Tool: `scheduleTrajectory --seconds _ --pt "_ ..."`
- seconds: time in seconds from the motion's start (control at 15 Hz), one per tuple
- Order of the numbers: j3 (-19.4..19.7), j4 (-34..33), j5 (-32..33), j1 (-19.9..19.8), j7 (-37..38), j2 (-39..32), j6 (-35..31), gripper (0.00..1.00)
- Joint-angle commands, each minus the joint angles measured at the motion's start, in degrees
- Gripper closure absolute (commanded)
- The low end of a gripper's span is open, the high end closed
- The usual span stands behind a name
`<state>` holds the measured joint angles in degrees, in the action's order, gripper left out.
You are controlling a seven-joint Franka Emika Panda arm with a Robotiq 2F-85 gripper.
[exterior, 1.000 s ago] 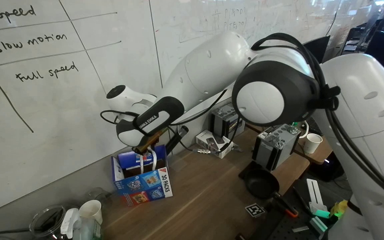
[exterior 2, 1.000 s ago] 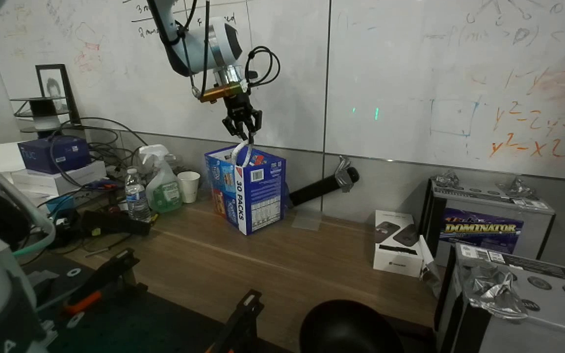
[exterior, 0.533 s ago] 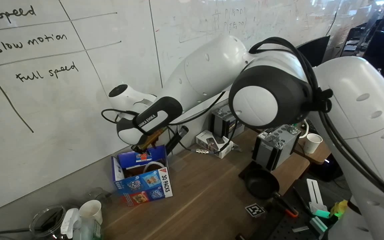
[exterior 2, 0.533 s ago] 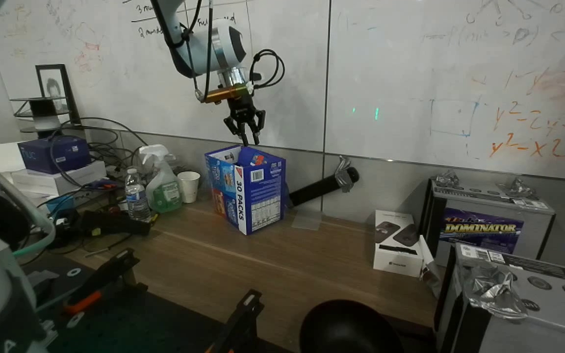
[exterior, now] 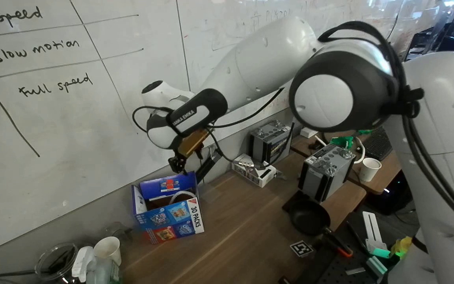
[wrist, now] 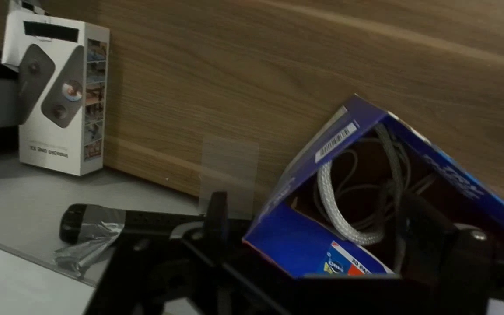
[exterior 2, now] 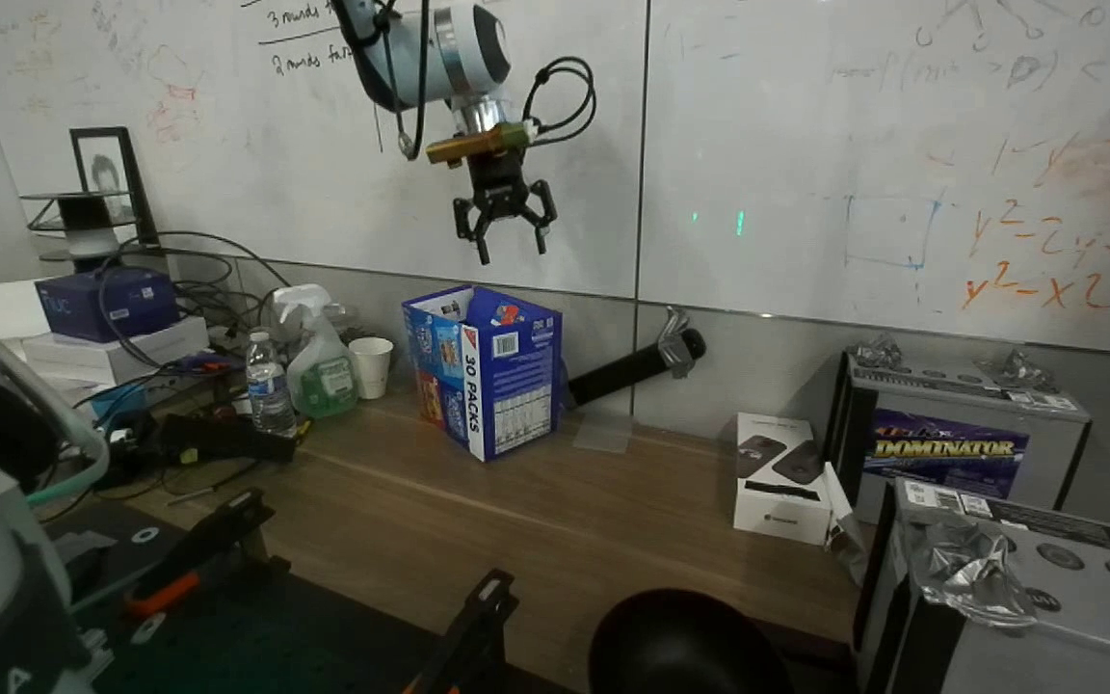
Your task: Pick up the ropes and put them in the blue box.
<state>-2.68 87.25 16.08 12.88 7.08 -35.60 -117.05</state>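
A second ago I was pinching the white braided rope point(wrist: 330, 202) over the blue 30 PACKS snack carton point(exterior 2: 523, 390); now I have let it go. My claw point(exterior 2: 514, 253) hangs in the air above the carton with its jaws spread wide, nothing between them. The rope has dropped inside — the wrist view shows its thick loop curling beside the barcoded panel, with thinner cords point(wrist: 356, 161) tangled behind it. In both exterior views no strand hangs outside, and the carton stands upright on the table point(exterior 2: 478, 516), unmoved by the release.

For the task, I take this to be the drop accomplished and the work close to finished, perhaps wholly so. I see no further rope to fetch, though these views may miss one — the next move, I judge, is to rise clear without catching the flap point(exterior: 152, 190).
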Motion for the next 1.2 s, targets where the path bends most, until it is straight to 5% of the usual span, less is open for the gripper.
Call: scheduleTrajectory --seconds 0.0,0.4,1.13 --pt "-1.9 9.4 -5.2 -5.3 -10.8 11.5 5.2 0.00" --pt "-1.7 24.1 -11.1 -10.6 -23.3 29.1 12.3 0.00" --pt "6.3 52.3 -21.8 -12.4 -30.6 63.8 7.4 0.00"
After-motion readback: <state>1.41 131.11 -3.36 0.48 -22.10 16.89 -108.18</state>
